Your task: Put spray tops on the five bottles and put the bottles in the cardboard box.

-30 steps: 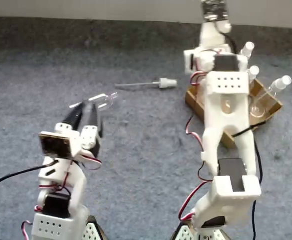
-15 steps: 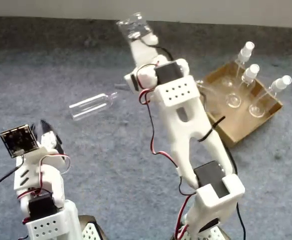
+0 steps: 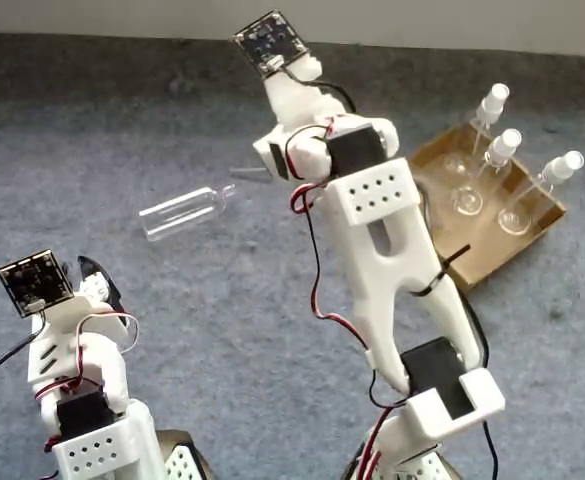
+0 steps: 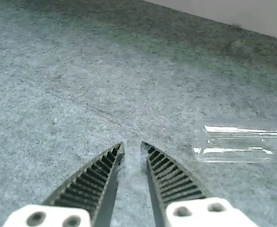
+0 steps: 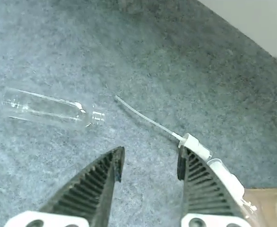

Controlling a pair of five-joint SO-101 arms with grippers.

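Status: bottle [image 3: 182, 212] lies on its side mid-surface, toward the far edge, uncapped. The spray top [image 5: 195, 144] lies flat just beside it, dip tube [image 5: 143, 116] running toward the neck; looks staged for mating. Above the gap between them hangs the right gripper [image 5: 150, 158], jaws partly open, nothing held. The spray top's head sits just beside one fingertip, so probably that's the pick target. At the near-left corner sits the left gripper [image 4: 132, 146], low, jaws a narrow slit apart, empty, with the bottle ahead and apart from it; likely parked out of the right arm's [image 3: 392, 250] way. Near the far-right corner the cardboard box [image 3: 537, 225] holds four capped bottles [image 3: 502, 147], three standing and one leaning on the edge. High view gives the box and both arms, but the right arm blocks most of the spray top; right wrist view gives the tube end to end; left wrist view gives the bottle's base end close up
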